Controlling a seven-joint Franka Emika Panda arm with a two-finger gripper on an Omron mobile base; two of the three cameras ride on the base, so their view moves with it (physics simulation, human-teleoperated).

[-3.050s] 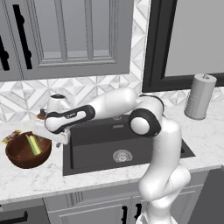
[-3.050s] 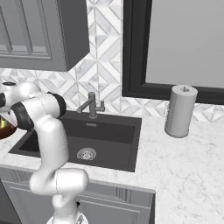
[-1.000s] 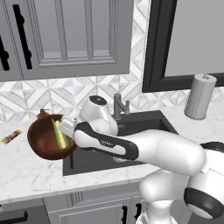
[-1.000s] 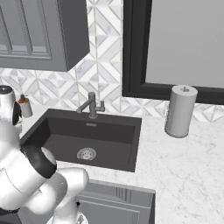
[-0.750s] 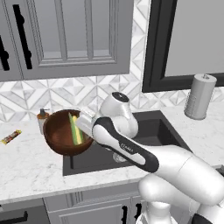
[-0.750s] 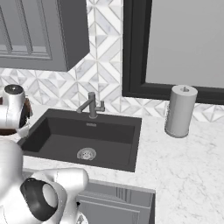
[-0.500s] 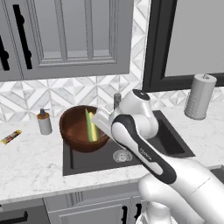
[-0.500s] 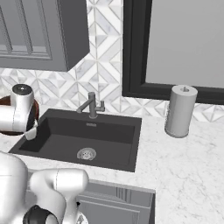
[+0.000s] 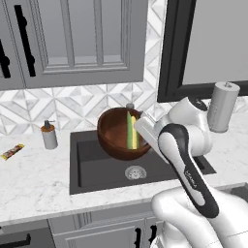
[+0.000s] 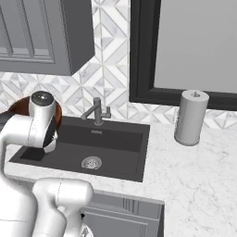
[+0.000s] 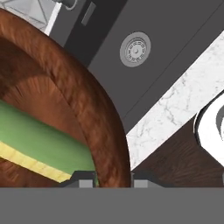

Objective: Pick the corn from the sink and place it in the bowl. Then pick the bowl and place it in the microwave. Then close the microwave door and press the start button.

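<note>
The reddish-brown bowl (image 9: 116, 138) hangs tilted above the dark sink (image 9: 92, 167), and the corn (image 9: 131, 131) lies inside it against the wall. My gripper (image 9: 141, 125) is shut on the bowl's right rim. In the hand view the rim (image 11: 94, 109) runs down between my fingertips (image 11: 84, 182), with the green and yellow corn (image 11: 41, 142) to its left and the sink's drain (image 11: 136, 50) beyond. From the right base view the bowl (image 10: 17, 107) peeks out behind my arm, at the left end of the sink (image 10: 115, 139). The microwave and its door are out of view.
A grey faucet (image 10: 97, 111) stands at the sink's back edge. A soap dispenser (image 9: 48, 135) and a snack bar (image 9: 12, 151) sit on the marble counter to the left. A paper towel roll (image 9: 223, 105) stands at the right. Grey cabinets hang above.
My arm has swung to the right with the bowl, carrying it from over the left counter to above the sink. The corn has stayed inside.
</note>
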